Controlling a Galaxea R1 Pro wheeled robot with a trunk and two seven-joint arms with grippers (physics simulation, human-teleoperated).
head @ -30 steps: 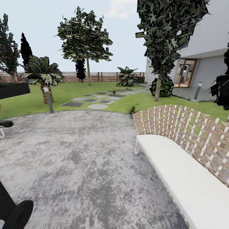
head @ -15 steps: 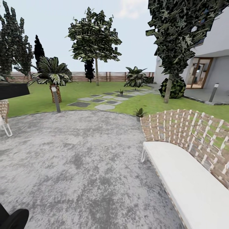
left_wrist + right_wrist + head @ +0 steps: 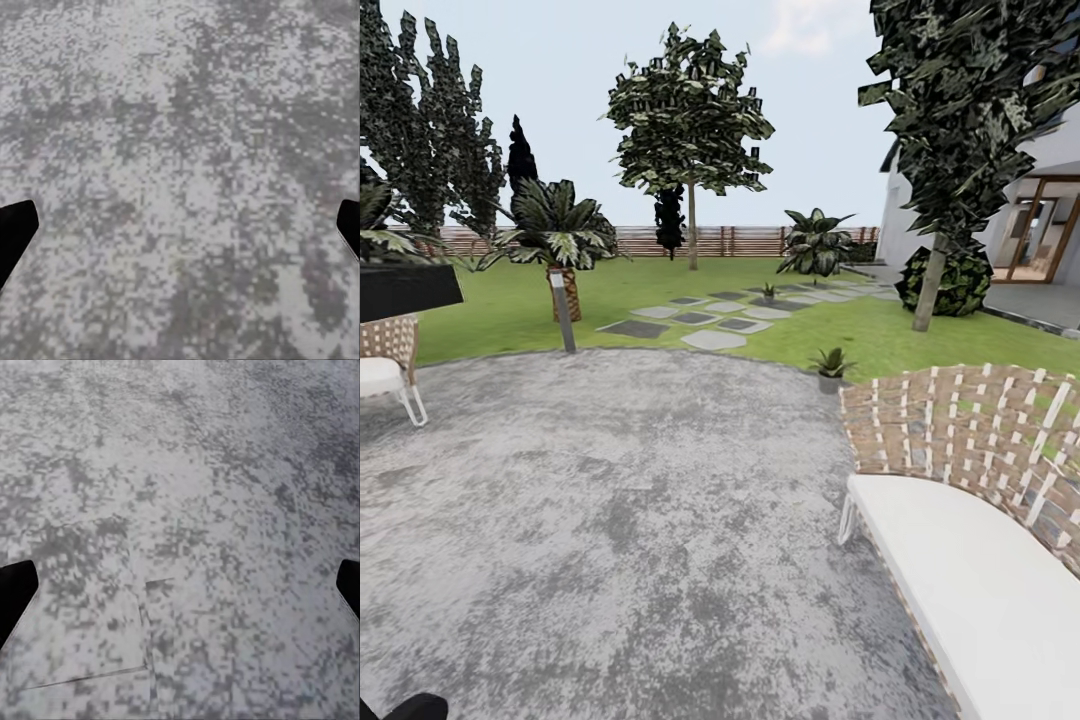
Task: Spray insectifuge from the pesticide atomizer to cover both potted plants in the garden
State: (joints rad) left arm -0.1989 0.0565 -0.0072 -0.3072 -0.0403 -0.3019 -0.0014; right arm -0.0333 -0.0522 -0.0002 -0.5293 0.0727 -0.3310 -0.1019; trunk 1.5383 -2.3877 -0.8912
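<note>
Two potted plants stand in the garden ahead in the head view. One potted plant sits in a grey pot at the far edge of the round grey patio. The other potted plant is farther off among the stepping stones on the lawn. The pesticide atomizer is out of view. My left gripper hangs open over the speckled paving, its dark fingertips wide apart with nothing between them. My right gripper is open over the paving in the same way.
A woven bench with a white seat fills the near right. A woven chair and a dark slab stand at the left. A grey bollard post rises at the patio's far edge, with a palm, trees, fence and house beyond.
The whole head picture has shifted right, so the camera has turned left. The woven chair now shows more fully at the left, and the robot's dark part at the bottom left has nearly left the picture.
</note>
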